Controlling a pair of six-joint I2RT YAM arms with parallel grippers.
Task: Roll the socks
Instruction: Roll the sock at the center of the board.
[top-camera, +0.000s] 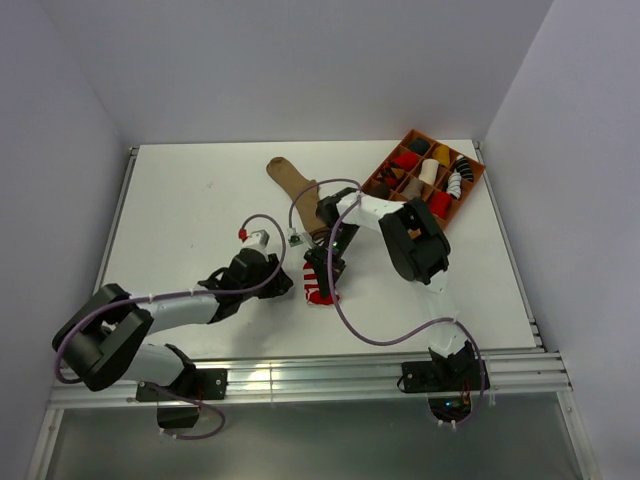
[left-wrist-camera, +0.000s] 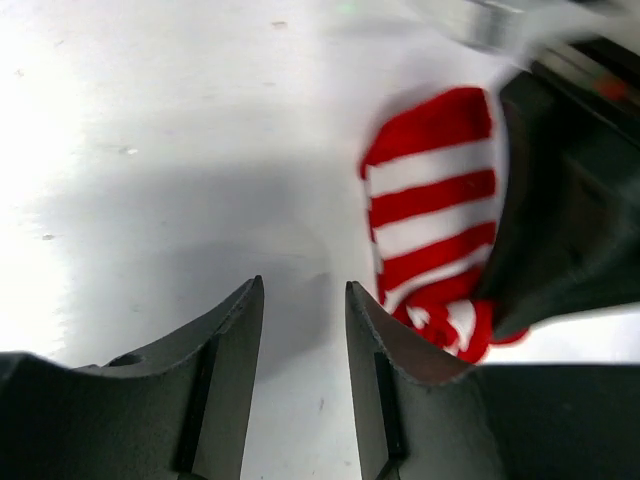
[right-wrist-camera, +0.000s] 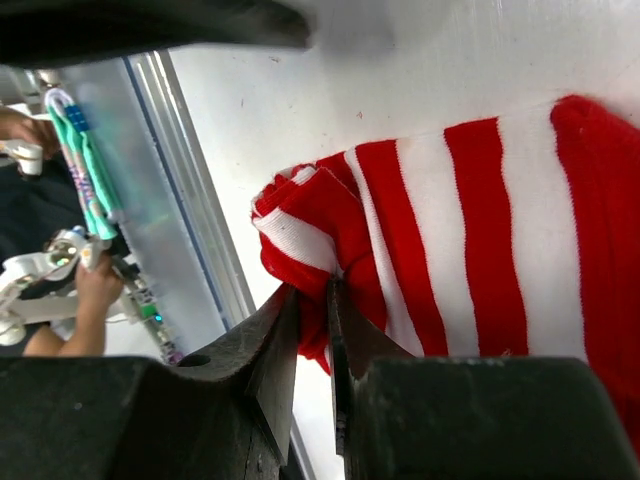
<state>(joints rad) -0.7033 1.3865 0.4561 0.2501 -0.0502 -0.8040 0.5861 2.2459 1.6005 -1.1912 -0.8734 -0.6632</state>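
Your right gripper (right-wrist-camera: 312, 300) pinched the bunched edge of the striped sock (right-wrist-camera: 440, 240); your left gripper (left-wrist-camera: 305, 290) sat beside it, fingers parted.

left claw (left-wrist-camera: 305, 292) parted over white table (left-wrist-camera: 150, 130), red-white striped sock (left-wrist-camera: 432, 205) to right, partly under dark robot part (left-wrist-camera: 570, 210)
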